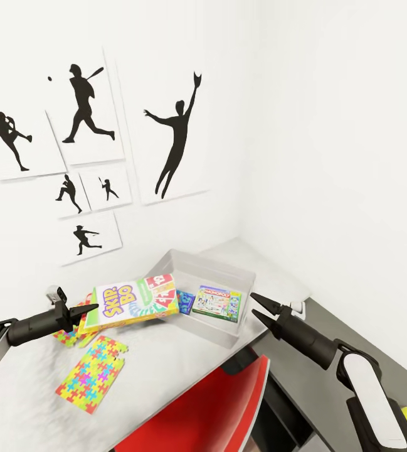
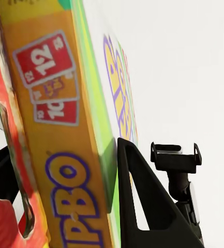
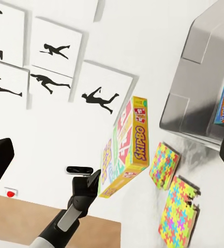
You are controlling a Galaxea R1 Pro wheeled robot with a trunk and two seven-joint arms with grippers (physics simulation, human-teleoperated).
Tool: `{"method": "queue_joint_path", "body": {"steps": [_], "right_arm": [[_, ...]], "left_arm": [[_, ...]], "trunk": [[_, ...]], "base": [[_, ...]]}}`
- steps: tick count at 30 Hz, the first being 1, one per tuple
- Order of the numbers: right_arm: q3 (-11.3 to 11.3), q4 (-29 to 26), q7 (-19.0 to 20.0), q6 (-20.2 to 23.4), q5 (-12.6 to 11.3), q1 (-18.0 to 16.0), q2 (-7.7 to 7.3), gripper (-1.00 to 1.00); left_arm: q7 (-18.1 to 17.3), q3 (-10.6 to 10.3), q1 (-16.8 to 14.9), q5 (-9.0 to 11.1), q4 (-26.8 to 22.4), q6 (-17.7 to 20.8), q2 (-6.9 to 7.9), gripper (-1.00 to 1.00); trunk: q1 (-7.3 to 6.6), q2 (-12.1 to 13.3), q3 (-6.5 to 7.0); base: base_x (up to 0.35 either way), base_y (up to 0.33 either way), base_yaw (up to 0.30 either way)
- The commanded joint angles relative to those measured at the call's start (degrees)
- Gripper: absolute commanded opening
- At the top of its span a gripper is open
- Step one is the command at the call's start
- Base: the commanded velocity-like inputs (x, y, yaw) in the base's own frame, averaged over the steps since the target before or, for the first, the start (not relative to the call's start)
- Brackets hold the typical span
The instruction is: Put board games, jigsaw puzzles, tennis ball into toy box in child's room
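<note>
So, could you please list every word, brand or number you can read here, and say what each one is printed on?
"SKIP-BO": lid of the yellow-green-red flat game box at the left gripper.
"SKIPBO": that box's yellow edge, seen from the right wrist.
"12": red card pictured on that box, seen from the left wrist.
"MONOPOLY": green-and-white game box inside the light grey plastic tub.
Small blue box: lettering too blurred to read.

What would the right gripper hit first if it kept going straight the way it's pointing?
Probably the toy box: the right gripper, open, points at its near corner, with the Monopoly box inside just beyond. Depth is hard to judge.
</note>
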Motion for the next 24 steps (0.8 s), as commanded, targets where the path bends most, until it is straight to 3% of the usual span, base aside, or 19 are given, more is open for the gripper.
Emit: {"method": "queue_joint_path", "body": {"steps": [1, 8, 11, 15, 17, 24], "right_arm": [[-0.1, 0.0, 0.4, 0.3, 0.3, -0.1, 0.01, 1.00], [-0.3, 0.0, 0.4, 0.3, 0.4, -0.1, -0.07, 1.00], [-0.4, 0.0, 0.4, 0.3, 0.4, -0.1, -0.12, 1.00], [-0.5, 0.0, 0.5, 0.3, 0.4, -0.1, -0.16, 1.00], [-0.7, 0.0, 0.5, 0.3, 0.4, -0.1, -0.20, 1.00], [-1.1, 0.0, 0.7, 0.4, 0.4, -0.1, -0.25, 1.00]], "left_arm": [[-0.2, 0.0, 0.0, 0.0, 0.0, 0.6, 0.01, -1.00], [-0.2, 0.3, -0.2, 0.0, -0.3, 0.8, -0.25, -1.00], [-0.2, 0.4, -0.2, 0.0, -4.0, 1.6, -1.05, -1.00], [2.8, 0.3, -0.4, -0.2, -11.5, 7.0, -3.99, -1.00], [6.9, 0.2, -0.8, -0.3, -13.6, 9.2, -5.94, -1.00], [19.4, 0.1, -6.2, -0.1, -13.8, 10.9, -11.56, -1.00]], "trunk": [[0.03, -0.1, -0.12], [0.03, -0.1, -0.12], [0.03, -0.1, -0.12], [0.03, -0.1, -0.12], [0.03, -0.1, -0.12], [0.03, -0.1, -0.12]], "base": [[0.000, 0.000, 0.000], [0.000, 0.000, 0.000], [0.000, 0.000, 0.000], [0.000, 0.000, 0.000], [0.000, 0.000, 0.000], [0.000, 0.000, 0.000]]}}
